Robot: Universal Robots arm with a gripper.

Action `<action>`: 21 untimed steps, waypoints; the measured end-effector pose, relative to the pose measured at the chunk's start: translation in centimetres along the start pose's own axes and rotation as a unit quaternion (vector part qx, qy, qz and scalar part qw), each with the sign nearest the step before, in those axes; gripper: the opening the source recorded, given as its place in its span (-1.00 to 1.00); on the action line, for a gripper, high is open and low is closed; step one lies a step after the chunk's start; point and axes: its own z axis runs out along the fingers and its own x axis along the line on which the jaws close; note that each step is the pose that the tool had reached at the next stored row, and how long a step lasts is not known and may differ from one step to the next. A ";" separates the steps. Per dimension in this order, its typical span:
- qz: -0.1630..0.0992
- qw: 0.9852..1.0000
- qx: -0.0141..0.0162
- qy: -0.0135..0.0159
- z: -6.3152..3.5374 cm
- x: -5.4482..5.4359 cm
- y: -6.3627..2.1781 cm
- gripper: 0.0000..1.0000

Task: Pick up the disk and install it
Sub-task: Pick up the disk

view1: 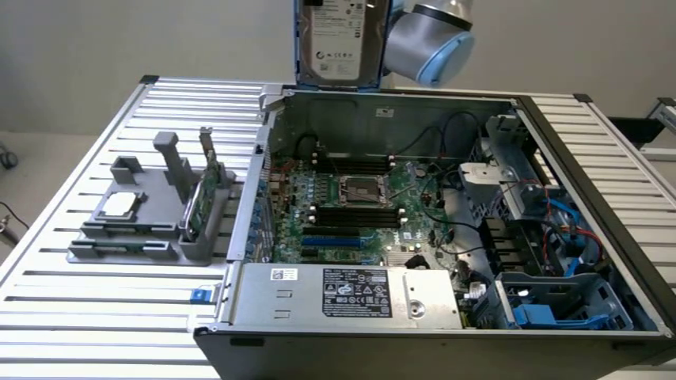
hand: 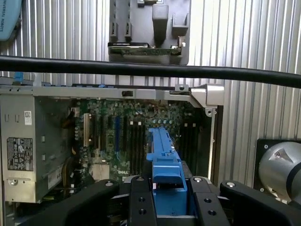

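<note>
Task thing: the disk [view1: 336,36], a flat rectangular silver-grey metal hard drive with a white printed label in a blue plastic carrier, hangs upright above the far wall of the open case, apart from it.
Jaws: the black two-fingered gripper [hand: 171,186] is closed partway and clamped on the disk [hand: 163,155]; one black finger [hand: 141,202] bears on each side of the blue carrier.
Underneath: an open black and silver computer tower case [view1: 401,115] lies on its side on a slatted aluminium table [view1: 63,317], with its green motherboard [view1: 354,198] exposed.
In the way: a silver box-shaped power supply [view1: 349,297] runs along the near edge. Loose black wires [view1: 454,229] cross the board. A blue plastic bay [view1: 549,313] sits in the near corner at the exterior view's right.
Beside the case: at the exterior view's left, a grey plastic fixture [view1: 138,229] carries a small square silver chip [view1: 119,204] and a thin green circuit card [view1: 203,198] standing on edge.
Exterior view adds: the disk's label face, and a grey and blue arm joint [view1: 428,43] just beside it.
Wrist view adds: the fingers' hold on the carrier, and a thick black cable [hand: 150,70] stretched between the camera and the case.
</note>
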 end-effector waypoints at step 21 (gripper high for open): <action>0.000 1.000 0.000 0.000 0.22 6.4 -5.56 -0.35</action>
